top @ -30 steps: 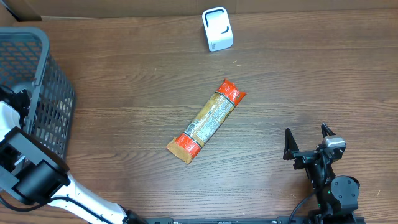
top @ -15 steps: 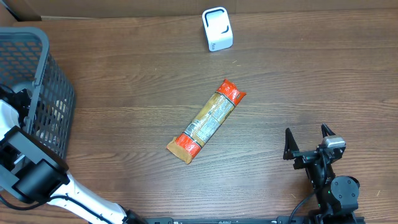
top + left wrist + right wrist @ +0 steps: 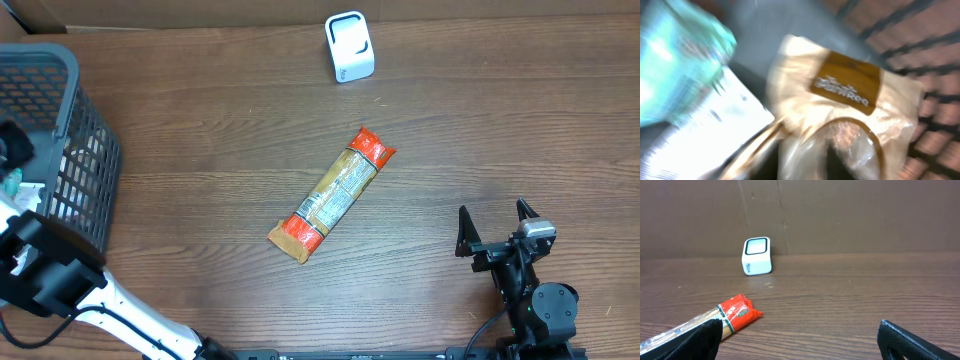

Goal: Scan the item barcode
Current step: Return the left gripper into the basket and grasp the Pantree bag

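I have the long packet [image 3: 332, 195] with orange ends lying slantwise mid-bench [image 3: 480, 120], well apart from the white scanner [image 3: 349, 47] at the far edge. My right pincer [image 3: 492, 210] sits at the near right with its jaws spread wide and nothing between them. My left pincer [image 3: 14, 150] is down inside the grey basket [image 3: 90, 170] at the far left, pressed together. Its view is blurred: a cream bag [image 3: 840, 100] beside a teal pack [image 3: 675, 65]. I cannot tell whether it pinches either.
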{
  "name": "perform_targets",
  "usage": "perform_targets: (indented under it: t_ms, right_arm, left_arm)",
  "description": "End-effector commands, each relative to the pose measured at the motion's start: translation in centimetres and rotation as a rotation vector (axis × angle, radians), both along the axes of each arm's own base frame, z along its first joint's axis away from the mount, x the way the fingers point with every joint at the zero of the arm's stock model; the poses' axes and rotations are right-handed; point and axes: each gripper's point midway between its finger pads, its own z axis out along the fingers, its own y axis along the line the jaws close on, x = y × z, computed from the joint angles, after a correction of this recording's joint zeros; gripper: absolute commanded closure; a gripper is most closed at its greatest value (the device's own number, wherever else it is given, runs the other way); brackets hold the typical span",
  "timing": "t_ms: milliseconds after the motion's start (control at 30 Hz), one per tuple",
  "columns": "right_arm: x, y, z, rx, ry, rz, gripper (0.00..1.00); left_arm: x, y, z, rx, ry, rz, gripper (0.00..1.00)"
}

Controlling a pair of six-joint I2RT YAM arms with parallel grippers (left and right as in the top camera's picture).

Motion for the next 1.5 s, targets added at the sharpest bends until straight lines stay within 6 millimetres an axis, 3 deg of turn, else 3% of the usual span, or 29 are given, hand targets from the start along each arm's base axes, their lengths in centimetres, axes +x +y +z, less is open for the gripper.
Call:
perform_targets:
  t_ms: [0, 167, 233, 300, 400, 567, 633, 700, 933, 1100, 1467]
  right_arm:
    - [-0.1, -0.1, 0.8, 0.007, -0.021, -0.006, 0.00]
    - [-0.1, -0.1, 0.8, 0.006, -0.021, -0.006, 0.00]
    - [-0.1, -0.1, 0.8, 0.006, -0.021, -0.006, 0.00]
    - [-0.1, -0.1, 0.8, 0.006, -0.021, -0.006, 0.00]
    - [-0.1, -0.1, 0.8, 0.006, -0.021, -0.006, 0.00]
    - [-0.1, -0.1, 0.8, 0.006, -0.021, -0.006, 0.00]
    - [-0.1, -0.1, 0.8, 0.006, -0.021, -0.006, 0.00]
    - [-0.1, -0.1, 0.8, 0.006, -0.021, -0.006, 0.00]
    - [-0.1, -0.1, 0.8, 0.006, -0.021, -0.006, 0.00]
    - [-0.1, -0.1, 0.8, 0.006, -0.021, -0.006, 0.00]
    - [-0.1, -0.1, 0.8, 0.006, -0.021, -0.006, 0.00]
  left_arm:
    - [1.5, -0.3, 7.8, 0.057, -0.155, 0.022, 0.96]
    - [1.5, -1.4, 13.5, 0.103, -0.263, -0.005, 0.96]
    - [1.1, -1.8, 14.5, 0.115, -0.273, -0.006, 0.95]
    - [0.6, -1.9, 14.4, 0.116, -0.249, 0.000, 0.73]
    - [-0.1, -2.0, 12.3, 0.059, -0.199, 0.013, 0.48]
    - [-0.7, -2.4, 6.4, -0.071, -0.105, 0.006, 0.32]
    - [-1.0, -2.6, 3.8, -0.105, -0.067, 0.002, 0.16]
    - [-1.2, -2.8, 1.2, -0.136, -0.035, -0.002, 0.07]
    - [-1.0, -2.6, -4.6, -0.133, -0.015, -0.064, 0.00]
    - [0.2, -3.4, -6.9, -0.132, -0.079, -0.189, 0.00]
    - [-0.2, -3.9, -11.8, -0.117, -0.086, -0.210, 0.00]
